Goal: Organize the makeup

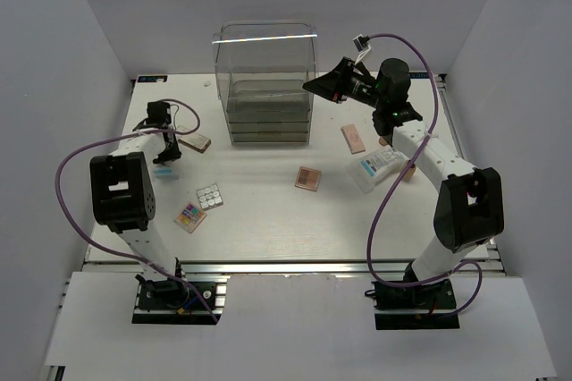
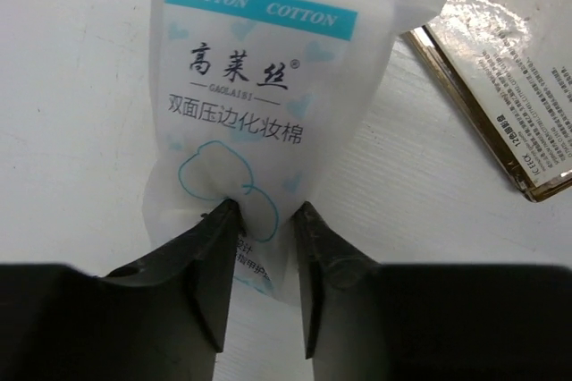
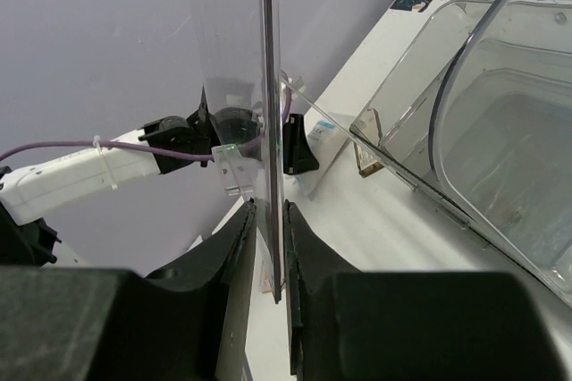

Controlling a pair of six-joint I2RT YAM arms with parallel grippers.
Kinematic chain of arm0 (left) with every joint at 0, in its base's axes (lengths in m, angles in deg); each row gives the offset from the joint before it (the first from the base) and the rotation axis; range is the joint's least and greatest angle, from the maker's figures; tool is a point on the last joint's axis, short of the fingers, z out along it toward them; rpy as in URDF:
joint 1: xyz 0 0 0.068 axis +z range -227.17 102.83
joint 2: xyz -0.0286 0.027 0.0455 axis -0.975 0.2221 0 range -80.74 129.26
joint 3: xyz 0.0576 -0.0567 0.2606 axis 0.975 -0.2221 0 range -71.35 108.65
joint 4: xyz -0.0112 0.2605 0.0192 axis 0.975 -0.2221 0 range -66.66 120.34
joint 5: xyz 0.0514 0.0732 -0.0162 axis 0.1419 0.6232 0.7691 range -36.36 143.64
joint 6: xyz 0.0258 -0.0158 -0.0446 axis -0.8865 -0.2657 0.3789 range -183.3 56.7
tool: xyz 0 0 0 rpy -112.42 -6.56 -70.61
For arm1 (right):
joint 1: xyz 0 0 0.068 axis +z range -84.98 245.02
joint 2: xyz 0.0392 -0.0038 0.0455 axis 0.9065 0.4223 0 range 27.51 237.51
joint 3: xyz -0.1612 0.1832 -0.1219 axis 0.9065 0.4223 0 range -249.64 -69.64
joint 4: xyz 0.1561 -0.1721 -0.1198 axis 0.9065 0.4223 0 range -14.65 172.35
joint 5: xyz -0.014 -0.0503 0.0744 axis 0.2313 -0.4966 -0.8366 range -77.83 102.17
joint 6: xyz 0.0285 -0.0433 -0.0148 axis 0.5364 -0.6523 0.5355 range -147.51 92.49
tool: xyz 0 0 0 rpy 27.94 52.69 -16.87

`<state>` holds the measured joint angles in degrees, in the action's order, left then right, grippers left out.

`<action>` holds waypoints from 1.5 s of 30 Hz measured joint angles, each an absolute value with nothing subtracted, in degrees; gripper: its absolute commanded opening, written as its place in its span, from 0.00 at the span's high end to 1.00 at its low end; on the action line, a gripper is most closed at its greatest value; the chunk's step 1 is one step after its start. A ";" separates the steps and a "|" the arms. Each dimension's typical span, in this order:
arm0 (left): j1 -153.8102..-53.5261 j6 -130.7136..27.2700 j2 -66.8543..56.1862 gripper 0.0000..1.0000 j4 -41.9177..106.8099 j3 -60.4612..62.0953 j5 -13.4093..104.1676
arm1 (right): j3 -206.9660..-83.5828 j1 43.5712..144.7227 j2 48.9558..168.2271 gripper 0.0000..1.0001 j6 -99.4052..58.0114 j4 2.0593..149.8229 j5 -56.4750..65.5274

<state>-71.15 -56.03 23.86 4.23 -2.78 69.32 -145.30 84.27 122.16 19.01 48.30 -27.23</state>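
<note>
1. Nearest the arm bases, well in front and to the left of the clear drawer box (image 1: 265, 86), the multicoloured palette (image 1: 189, 216) and the white palette of round pans (image 1: 209, 196) lie just beside each other. Both look flat, stiff and light, so their long edges are probably the best places to grip.
2. A peach palette (image 1: 307, 178) lies in front of the box, and another (image 1: 353, 138) lies off the box's front right corner.
3. A white flat pack (image 1: 375, 166), front-right of the box, is partly covered by the right forearm and cable. I cannot make out any bottles.
4. Left of the box, the left gripper (image 2: 265, 211) pinches the near end of the white-blue packet (image 2: 241, 113), and the film bunches between the fingers. The packet looks soft, light and slippery, so it would likely sag or slide. A hold further in, over the padded body, seems safer.
5. A gold-edged palette (image 2: 509, 104) lies just beside the packet and is cut off by the frame edge.
6. At the box's upper right, the right gripper (image 3: 270, 211) has its jaws pressed onto the edge of a clear panel (image 3: 241, 59). I cannot tell which part of the box it belongs to.
</note>
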 measured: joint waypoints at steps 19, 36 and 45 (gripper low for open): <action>-71.93 -47.18 1.65 1.00 9.57 -12.83 54.20 | -145.30 84.27 122.16 0.78 18.66 48.49 -27.10; -75.47 -0.45 -25.26 0.99 47.86 -49.05 21.02 | -146.59 84.27 122.18 0.78 18.70 49.11 -26.95; -89.11 8.38 -11.97 0.98 69.54 -47.91 22.16 | -146.76 84.42 122.18 0.78 18.66 49.67 -26.66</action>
